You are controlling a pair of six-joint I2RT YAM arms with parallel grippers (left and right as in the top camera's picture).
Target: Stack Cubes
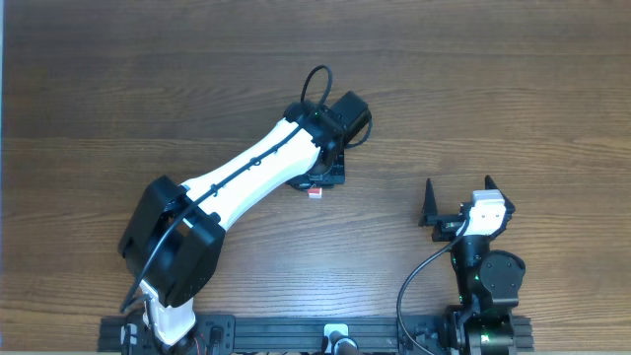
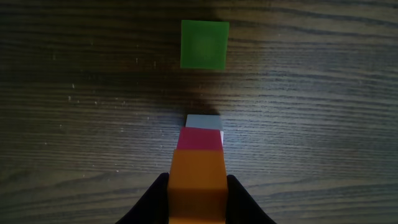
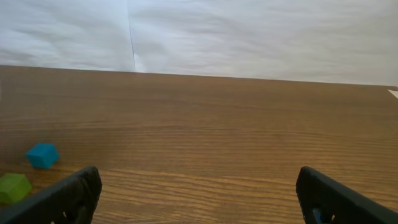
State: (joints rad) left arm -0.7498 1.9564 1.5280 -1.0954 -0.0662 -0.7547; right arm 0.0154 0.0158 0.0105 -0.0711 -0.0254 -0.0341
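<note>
At the centre of the top view, an orange cube [image 2: 198, 186] is gripped by the left jaws, directly over a pink cube [image 2: 200, 139] on a grey cube [image 2: 204, 121]. A green cube [image 2: 204, 44] lies apart on the tabletop [image 2: 74, 93]. The right jaws are held wide at lower right.

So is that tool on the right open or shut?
Open: the right tool has its fingers spread wide, with nothing held between them.

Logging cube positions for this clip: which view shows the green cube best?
Left wrist view: the green cube lies whole, seen from above. The right wrist view catches it near the edge, beside the blue cube.
</note>
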